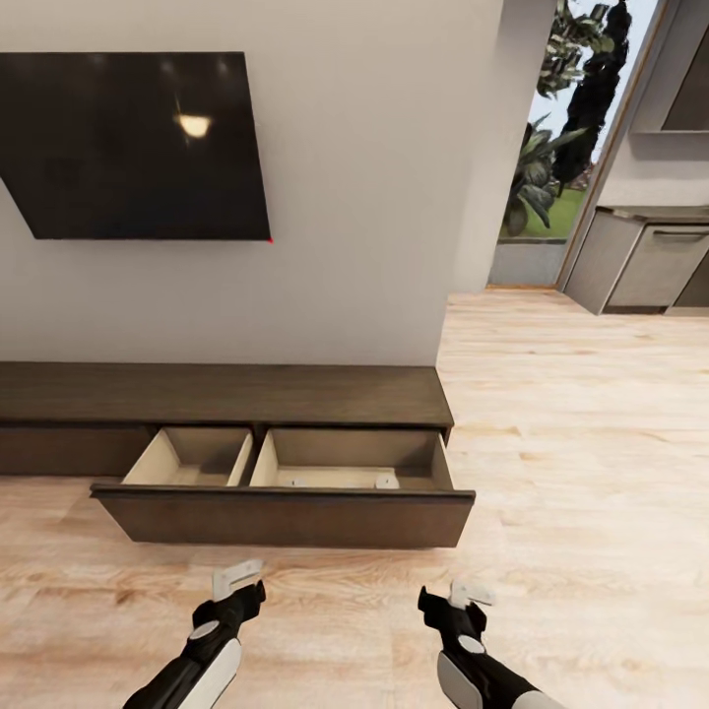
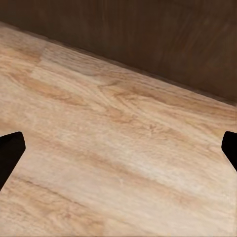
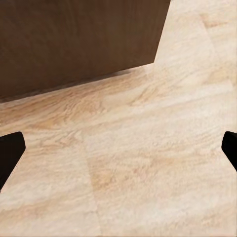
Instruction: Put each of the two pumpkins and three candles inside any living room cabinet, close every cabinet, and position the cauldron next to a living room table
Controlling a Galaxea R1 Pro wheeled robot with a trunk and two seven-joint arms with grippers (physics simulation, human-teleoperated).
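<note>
Before the cabinet (image 1: 222, 394), its drawer (image 1: 286, 512) pulled out, we hold left claw (image 1: 239, 579) and right claw (image 1: 463, 597) spread, empty; next we fetch pumpkins.

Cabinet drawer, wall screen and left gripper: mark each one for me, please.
cabinet drawer (image 1: 286, 517): head view, on its pulled-out dark front panel.
wall screen (image 1: 138, 148): head view, middle of the black panel.
left gripper (image 1: 239, 574): head view, between its fingertips.
</note>
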